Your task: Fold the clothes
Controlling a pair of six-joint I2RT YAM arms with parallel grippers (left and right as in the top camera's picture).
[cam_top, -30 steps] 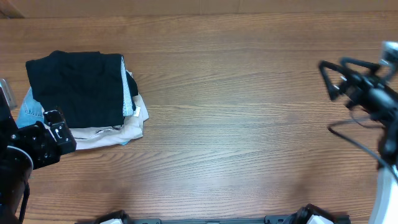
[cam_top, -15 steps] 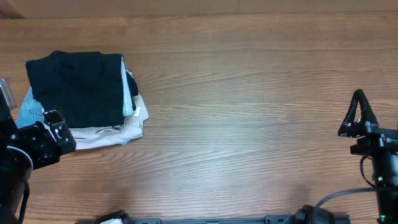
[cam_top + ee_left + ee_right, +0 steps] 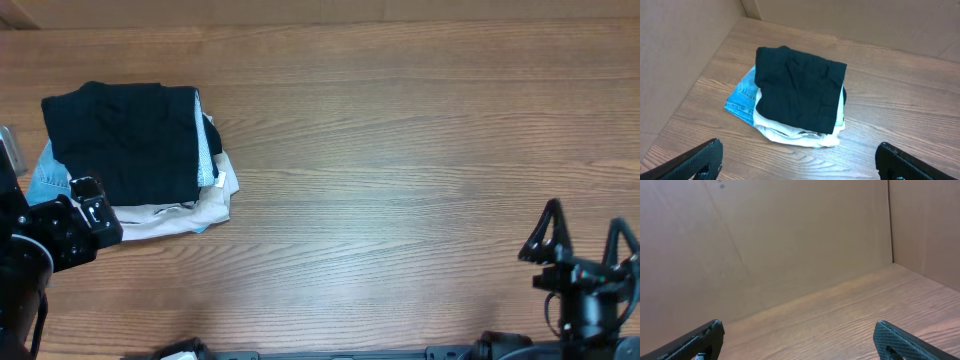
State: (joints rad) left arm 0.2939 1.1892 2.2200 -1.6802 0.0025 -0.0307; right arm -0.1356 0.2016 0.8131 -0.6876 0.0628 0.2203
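Note:
A stack of folded clothes lies at the table's left: a black garment on top, a cream one beneath, and blue jeans at the bottom. My left gripper is open and empty, high above the stack's front left corner, not touching it. In the overhead view its body sits at the lower left, fingers hidden. My right gripper is open and empty at the table's lower right, far from the clothes; in its wrist view only bare wood lies between the fingers.
Cardboard walls enclose the table's back and sides. The wooden tabletop stretches between the stack and the right arm. A grey object sits at the far left edge.
My right arm has pulled back from the right edge's upper part to the lower right corner, turning its fingers upward. The left arm and the clothes stack have not moved.

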